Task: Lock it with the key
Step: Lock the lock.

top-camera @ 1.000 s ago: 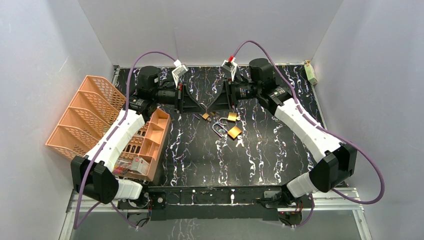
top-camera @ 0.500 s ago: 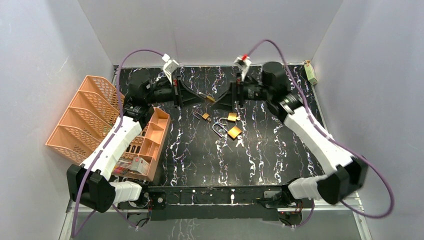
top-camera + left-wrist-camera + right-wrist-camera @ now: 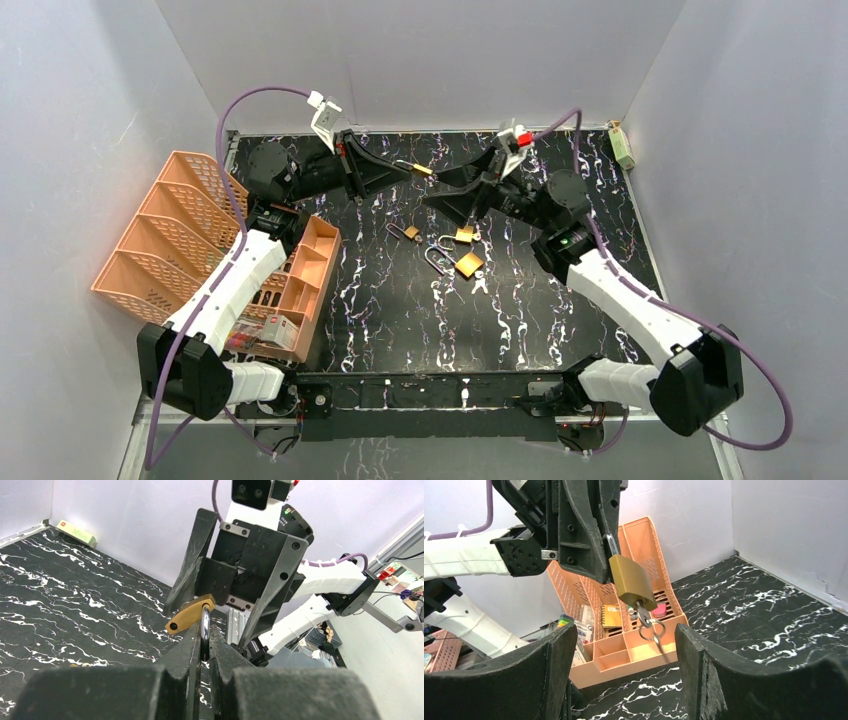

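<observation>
Marble table [image 3: 380,300], far edge | left pincer [image 3: 205,647] clamped on padlock [image 3: 631,582] aloft | right pincer [image 3: 624,642] apart, near

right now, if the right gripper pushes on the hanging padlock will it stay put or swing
The padlock is pinched only by its thin loop in the left gripper, so it'll probably pivot. Its brass-looking body likely feels heavy for its size. The key and ring dangle loose and would probably swing.

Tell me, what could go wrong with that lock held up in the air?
The left tool pinches the padlock only by its thin shackle, so it could swivel or slip. The key hangs below it, a small target for the open right tool, which might miss or knock it.
</observation>
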You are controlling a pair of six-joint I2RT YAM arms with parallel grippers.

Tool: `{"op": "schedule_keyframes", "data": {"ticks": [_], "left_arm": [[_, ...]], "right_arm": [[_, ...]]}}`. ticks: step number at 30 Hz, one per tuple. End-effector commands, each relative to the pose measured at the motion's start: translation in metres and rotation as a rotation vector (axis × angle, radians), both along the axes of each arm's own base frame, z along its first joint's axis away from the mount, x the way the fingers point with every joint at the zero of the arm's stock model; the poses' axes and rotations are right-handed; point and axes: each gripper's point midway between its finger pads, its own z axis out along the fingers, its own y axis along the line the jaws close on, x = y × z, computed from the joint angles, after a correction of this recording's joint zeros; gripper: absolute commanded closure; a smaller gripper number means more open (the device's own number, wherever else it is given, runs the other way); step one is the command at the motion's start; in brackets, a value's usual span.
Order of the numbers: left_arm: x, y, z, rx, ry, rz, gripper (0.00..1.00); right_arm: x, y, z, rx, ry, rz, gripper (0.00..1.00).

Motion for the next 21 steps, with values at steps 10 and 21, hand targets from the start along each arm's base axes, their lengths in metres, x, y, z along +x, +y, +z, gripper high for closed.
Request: {"op": "schedule_keyframes", "data": {"ticks": [10, 21], "left_arm": [[-0.018, 0.006, 0.022, -0.036, -0.092, -0.011, 1.00], [-0.017, 0.005, 0.023, -0.028, -0.094, -0.019, 1.00]], "right_arm": [[-0.021, 0.032, 0.064, 0.096, -0.217, 0.067, 0.35], [-0.025, 0.026, 0.070, 0.085, -0.218, 0.050, 0.89]]}}
